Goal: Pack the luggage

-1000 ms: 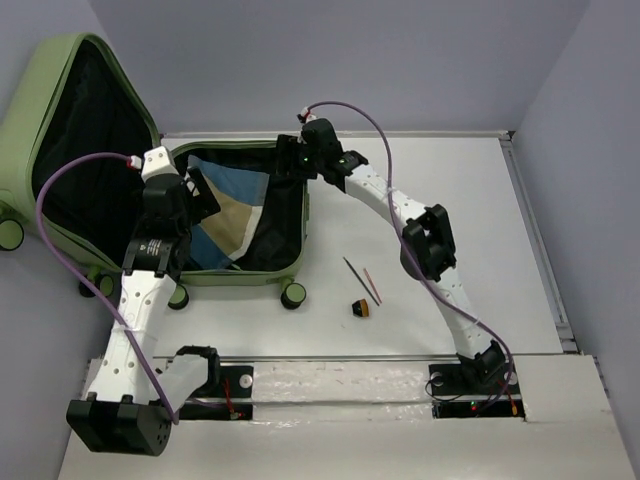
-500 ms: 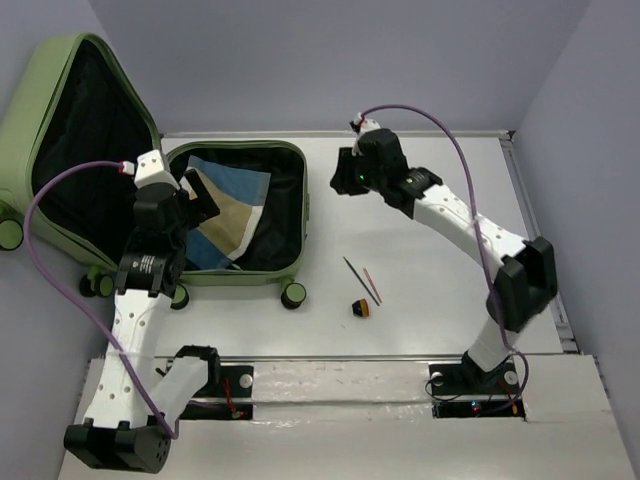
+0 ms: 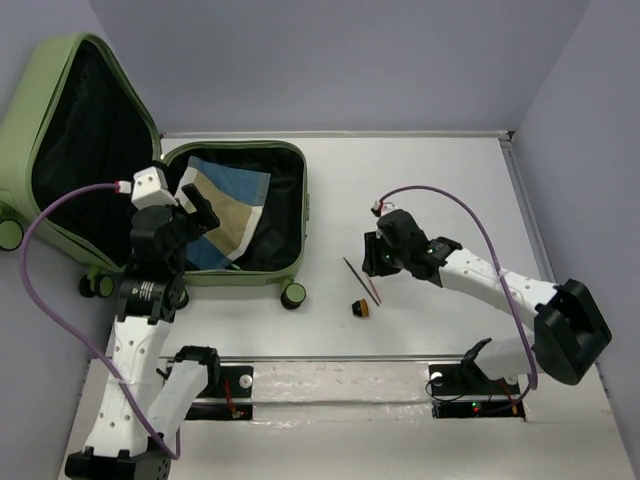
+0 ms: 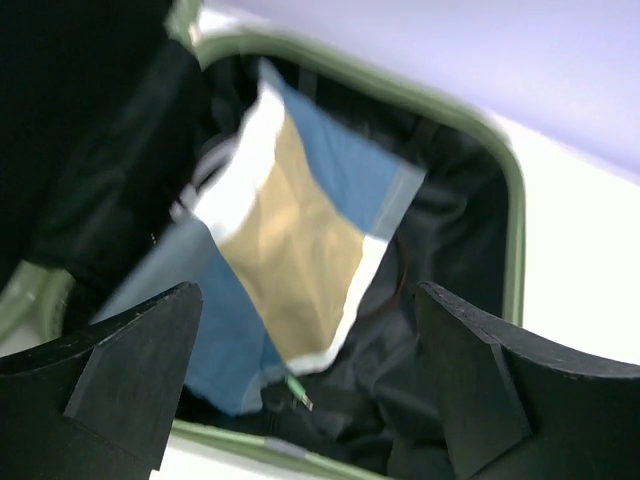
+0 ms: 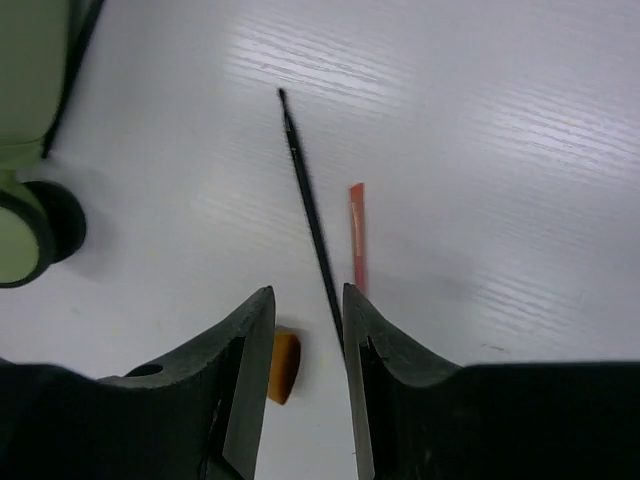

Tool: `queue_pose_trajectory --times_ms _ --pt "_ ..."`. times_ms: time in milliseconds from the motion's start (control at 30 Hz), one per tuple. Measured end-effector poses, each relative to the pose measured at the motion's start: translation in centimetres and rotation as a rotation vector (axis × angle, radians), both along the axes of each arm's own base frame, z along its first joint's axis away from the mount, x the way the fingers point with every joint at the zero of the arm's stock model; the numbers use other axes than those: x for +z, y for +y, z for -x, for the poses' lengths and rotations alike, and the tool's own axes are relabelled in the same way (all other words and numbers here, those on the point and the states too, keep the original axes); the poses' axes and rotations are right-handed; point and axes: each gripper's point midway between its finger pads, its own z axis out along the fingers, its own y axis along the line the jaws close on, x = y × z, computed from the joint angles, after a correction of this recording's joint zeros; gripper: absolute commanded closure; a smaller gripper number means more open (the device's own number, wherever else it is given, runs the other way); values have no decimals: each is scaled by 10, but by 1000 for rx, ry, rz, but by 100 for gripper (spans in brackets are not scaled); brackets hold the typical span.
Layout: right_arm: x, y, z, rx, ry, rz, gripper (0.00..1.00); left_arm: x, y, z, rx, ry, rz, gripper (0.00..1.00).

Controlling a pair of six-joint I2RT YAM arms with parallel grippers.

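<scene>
R pincer (image 5: 305, 290), jaws narrow and empty, has swung off the pale green hard-shell suitcase (image 3: 240, 275), open at far left, to a thin black stick (image 5: 305, 190). I judge the next pick-up begins. L pincer (image 4: 305, 290), wide, hangs over the folded blue-tan cloth (image 4: 290, 230) inside. Only the R wrist view shows the stick's alignment with the jaws.

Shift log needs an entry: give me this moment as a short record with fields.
luggage: open on the table, lid swung out to the left
inside: folded blue, tan and white cloth
left gripper: open, over the cloth
right gripper: jaws narrowly apart, empty, low over black stick
loose on table: black stick, red stick, small orange piece
</scene>
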Motion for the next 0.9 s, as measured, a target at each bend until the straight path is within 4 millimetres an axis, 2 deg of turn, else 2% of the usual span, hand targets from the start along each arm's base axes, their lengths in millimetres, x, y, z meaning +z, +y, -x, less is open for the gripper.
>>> queue_pose_trajectory --times_ms 67,133,200,267,333,567,733,900 --pt "14 10 8 28 -31 -35 57 -23 -4 -4 -20 58 -1 1" --pt "23 24 18 68 -57 -57 47 -45 -11 -8 -53 116 9 1" --pt "20 33 27 93 -49 -52 37 -64 -20 -9 -94 161 28 1" --pt "13 39 38 114 -29 -31 35 -69 -29 -7 -140 167 47 1" --pt "6 42 48 130 -14 -7 34 -60 -41 -3 -203 133 64 1" --pt "-8 40 72 121 22 62 30 3 -98 26 -512 -70 99 1" --pt "-28 36 79 92 64 125 30 14 -106 39 -564 -114 85 1" --pt "-56 29 85 65 115 213 37 14 -119 52 -656 -129 83 1"
